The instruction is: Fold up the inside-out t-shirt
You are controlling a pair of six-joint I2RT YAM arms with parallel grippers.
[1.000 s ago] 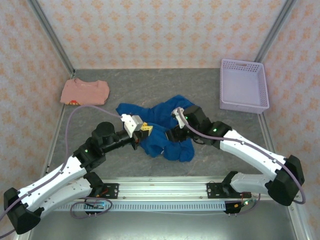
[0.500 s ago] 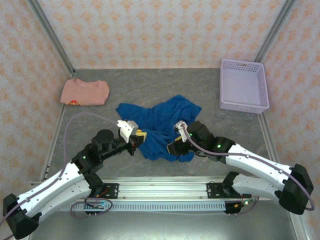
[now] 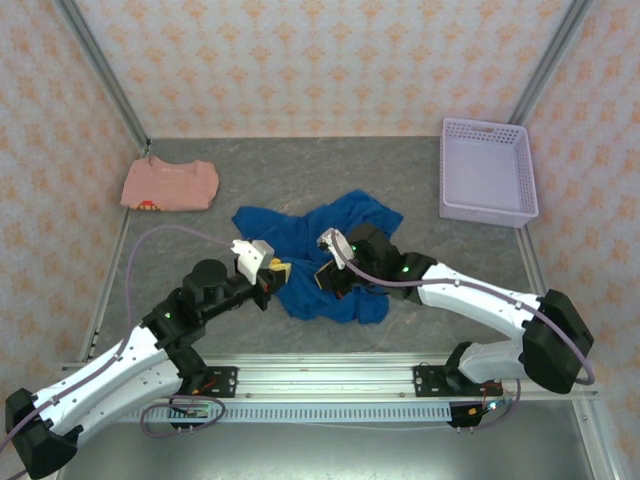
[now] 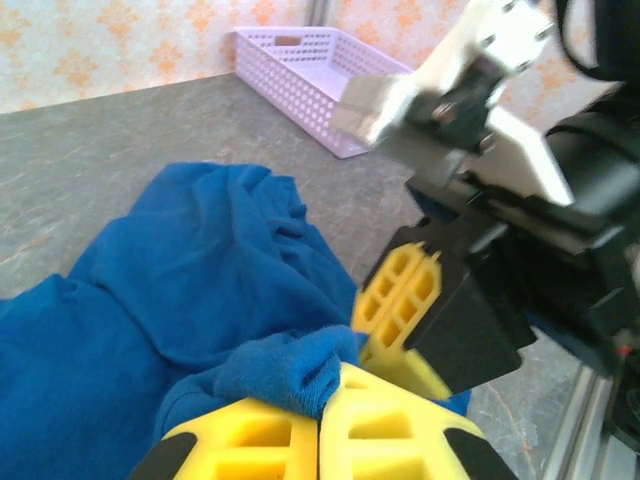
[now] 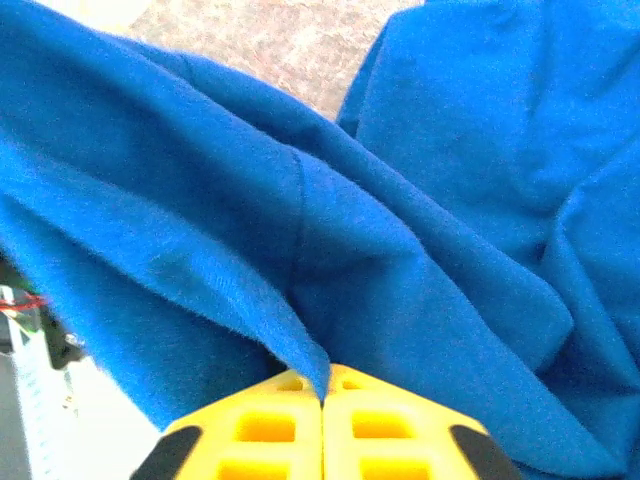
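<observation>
The inside-out t-shirt (image 3: 345, 225) is royal blue and lies crumpled on the grey table in front of both arms. My left gripper (image 3: 280, 272) is at the shirt's near left edge. In the left wrist view its yellow fingers (image 4: 250, 440) are shut on a small bunched fold of the t-shirt (image 4: 200, 260). My right gripper (image 3: 322, 278) sits close beside it, over the near part of the shirt. Its yellow fingers (image 5: 400, 425) are pressed together on a thin ridge of the t-shirt (image 5: 450, 180). The right gripper's fingers (image 4: 400, 300) stand just beyond the left gripper's pinch.
A folded salmon-pink shirt (image 3: 170, 185) lies at the back left. A lavender plastic basket (image 3: 487, 170) stands at the back right, also in the left wrist view as the basket (image 4: 310, 70). Bare grey table surrounds the blue shirt. A metal rail runs along the near edge.
The right gripper has come back and left across the shirt, close to the left gripper, and shut on a fold of cloth. The left gripper keeps its pinch.
</observation>
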